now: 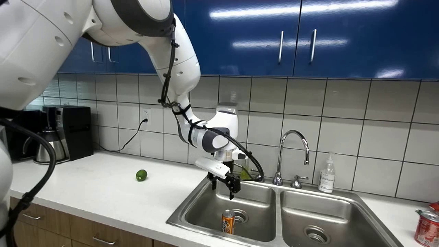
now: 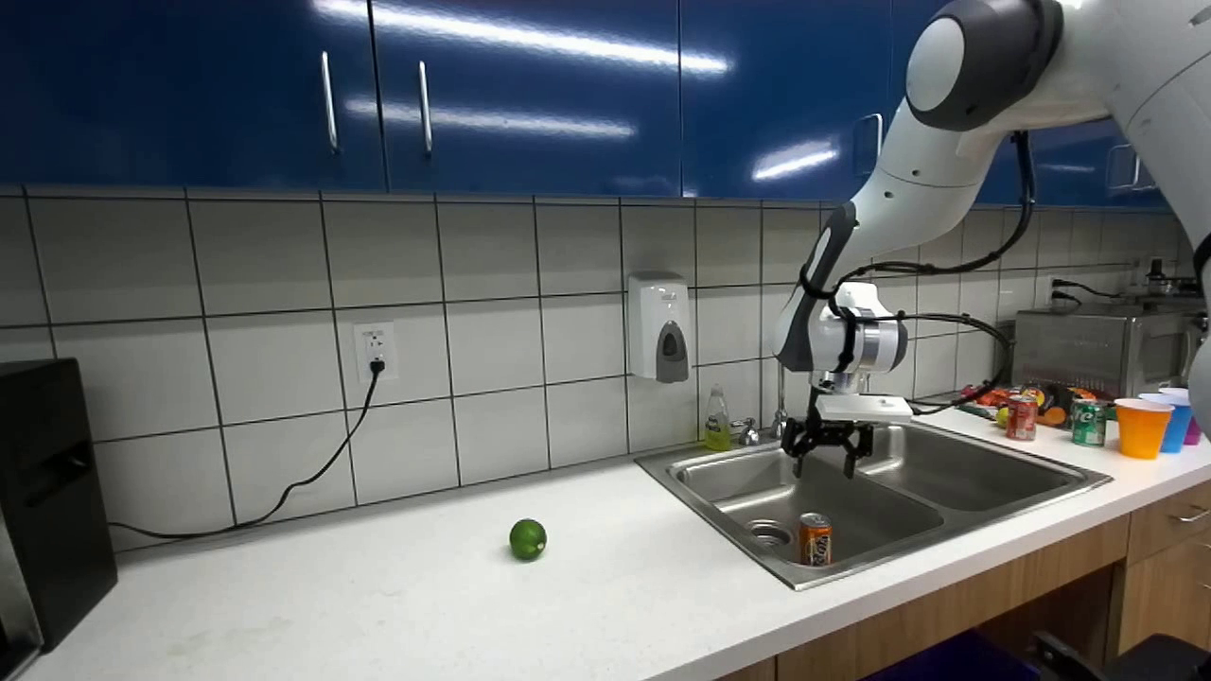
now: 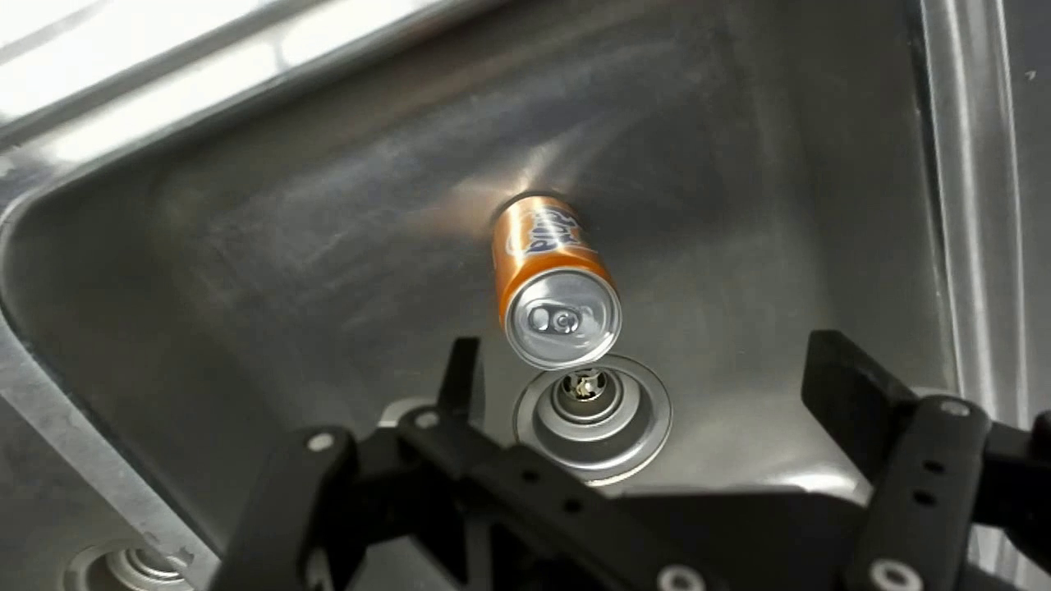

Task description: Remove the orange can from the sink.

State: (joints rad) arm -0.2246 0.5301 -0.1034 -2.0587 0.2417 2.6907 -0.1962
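The orange can [image 1: 227,223] stands upright in a bowl of the steel double sink [image 1: 278,219], beside the round drain. It also shows in an exterior view [image 2: 815,541] inside the sink [image 2: 728,521]. In the wrist view the can [image 3: 552,246] shows its silvery top facing the camera. My gripper [image 1: 223,192] is open and empty above the same bowl, higher than the can, as an exterior view [image 2: 824,470] also shows. In the wrist view the gripper's [image 3: 644,373] fingers are wide apart; the can lies beyond the fingertips, nearer the left finger. Nothing touches the can.
The chrome faucet [image 1: 281,154] and a soap bottle [image 1: 327,176] stand behind the sink. A green lime-like ball [image 1: 141,175] lies on the counter. A red-and-white can [image 1: 427,229] stands on the far side, with a green can [image 2: 1089,423] and cups [image 2: 1141,430] near it.
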